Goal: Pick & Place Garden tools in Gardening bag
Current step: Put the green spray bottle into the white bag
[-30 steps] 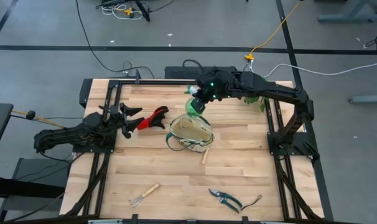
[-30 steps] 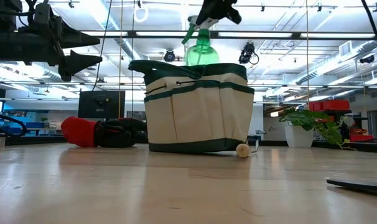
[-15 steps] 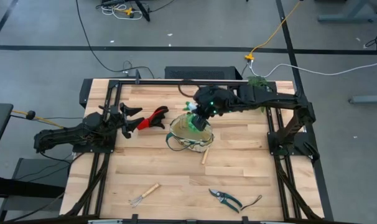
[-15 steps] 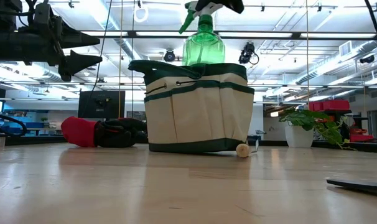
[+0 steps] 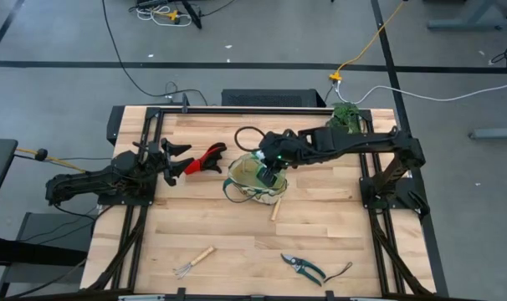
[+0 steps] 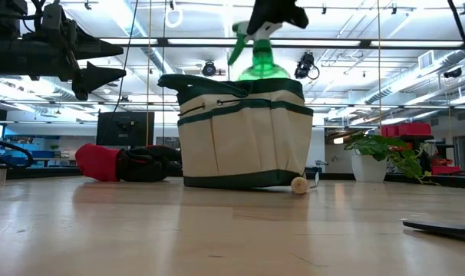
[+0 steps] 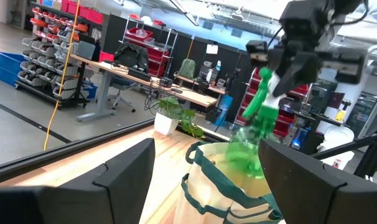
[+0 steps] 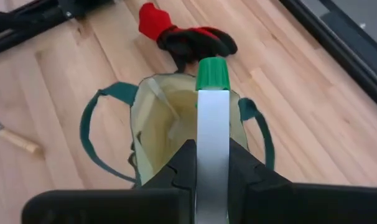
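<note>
My right gripper (image 5: 272, 170) is shut on the round green bottle (image 6: 258, 63) with the white top, above the open mouth of the beige gardening bag (image 5: 253, 180). The bag stands upright on its base in the low view (image 6: 244, 134). The bottle's lower body is hidden behind the bag's rim. My left gripper (image 5: 183, 159) is open and empty at the table's left, close to the red-and-black gardening glove (image 5: 207, 158), which lies flat on the table. Seen from my left wrist, the open fingers frame the bag (image 7: 229, 186) and the bottle (image 7: 251, 137). My right gripper pinches the bottle's white top (image 8: 212, 134) between its two fingers (image 8: 183, 163), one on each side. The fingers come from above, pointing down into the bag. The bottle hangs below them, slightly tilted, its green nozzle (image 8: 212, 74) sticking forward and its body lowered into the bag's mouth.
A wooden-handled rake (image 5: 193, 262) and teal-handled pruning shears (image 5: 304, 267) lie near the table's front edge. Another wooden-handled tool (image 5: 276, 209) lies against the bag's near side. A leafy potted plant (image 5: 347, 115) stands at the far right corner.
My right gripper has carried the bottle from beyond the bag's far side toward the table's near edge, over the bag's mouth, then down. The bottle has tipped a little and sunk lower behind the bag's rim.
</note>
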Available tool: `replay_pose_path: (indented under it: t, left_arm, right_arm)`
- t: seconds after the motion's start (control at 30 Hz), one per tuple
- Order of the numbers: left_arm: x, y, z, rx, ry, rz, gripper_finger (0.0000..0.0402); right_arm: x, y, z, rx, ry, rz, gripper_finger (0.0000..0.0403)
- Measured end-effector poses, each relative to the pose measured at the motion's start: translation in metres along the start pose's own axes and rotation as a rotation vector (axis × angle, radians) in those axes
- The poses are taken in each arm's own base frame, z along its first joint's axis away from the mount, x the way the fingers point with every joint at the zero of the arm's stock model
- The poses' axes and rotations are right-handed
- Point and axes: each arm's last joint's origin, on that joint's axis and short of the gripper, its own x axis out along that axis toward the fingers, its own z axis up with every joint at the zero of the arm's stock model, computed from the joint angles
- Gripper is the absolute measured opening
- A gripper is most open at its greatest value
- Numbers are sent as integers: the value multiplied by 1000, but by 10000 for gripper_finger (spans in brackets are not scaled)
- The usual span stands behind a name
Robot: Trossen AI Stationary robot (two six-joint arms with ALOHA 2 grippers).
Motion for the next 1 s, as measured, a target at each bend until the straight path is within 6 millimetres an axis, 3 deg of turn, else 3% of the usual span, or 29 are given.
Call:
replay_pose_path:
  t: [0.5,1.0]
  left_arm:
    - [0,0,0,0,-1,0,291]
    - [0,0,0,0,-1,1,291]
  right_arm:
    - [36,8,-27,20,47,58,40]
    - [48,25,-50,26,33,41,40]
